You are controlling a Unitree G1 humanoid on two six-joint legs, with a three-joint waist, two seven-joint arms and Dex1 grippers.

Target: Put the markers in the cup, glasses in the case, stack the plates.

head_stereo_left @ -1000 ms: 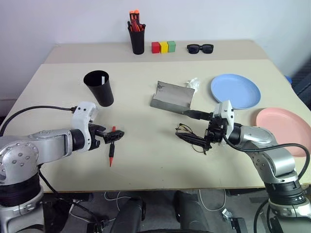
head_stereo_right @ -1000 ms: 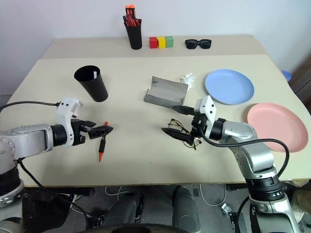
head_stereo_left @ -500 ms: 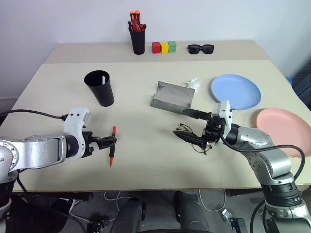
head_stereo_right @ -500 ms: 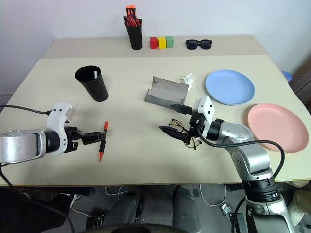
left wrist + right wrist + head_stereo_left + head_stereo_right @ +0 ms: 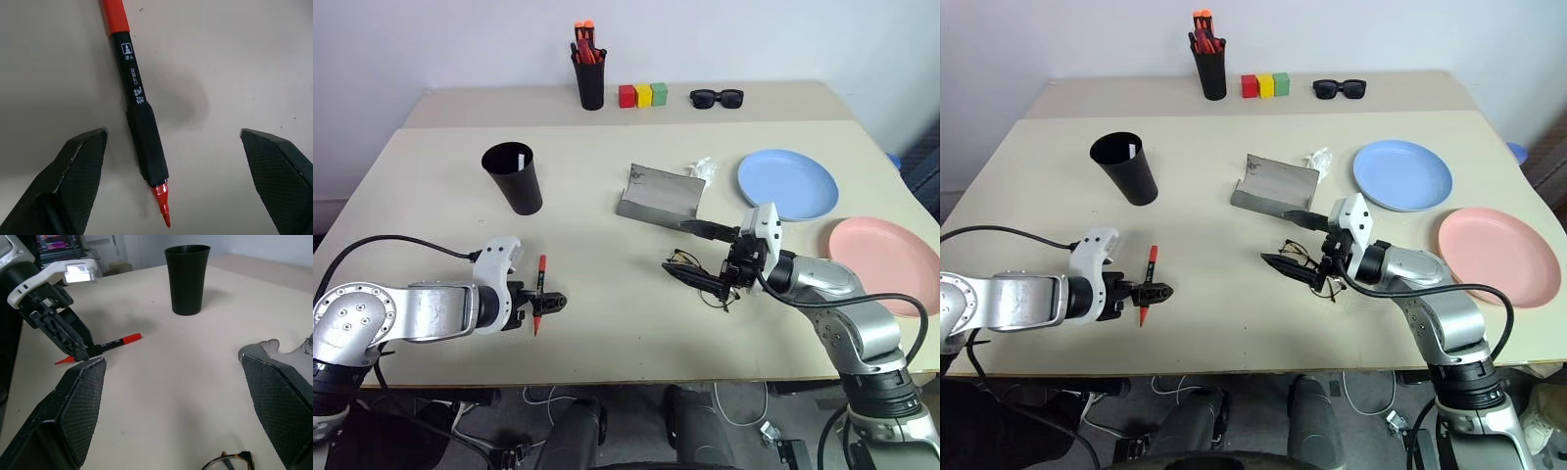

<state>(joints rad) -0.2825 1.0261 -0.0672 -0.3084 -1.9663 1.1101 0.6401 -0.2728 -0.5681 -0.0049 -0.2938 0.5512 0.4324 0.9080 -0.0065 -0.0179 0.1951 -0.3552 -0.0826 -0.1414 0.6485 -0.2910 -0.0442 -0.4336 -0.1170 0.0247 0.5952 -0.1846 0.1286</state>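
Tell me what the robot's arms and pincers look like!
Both arms are shiny silver metal tubes. Near each wrist sits a white block, and a thin black cable loops along each arm. The left pincer and right pincer each have two pointy black fingers with a finely bumpy, textured surface.

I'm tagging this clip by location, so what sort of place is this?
Probably a lab or office test bench: a plain beige table against a bare wall, laid out with coloured blocks and a pen holder.
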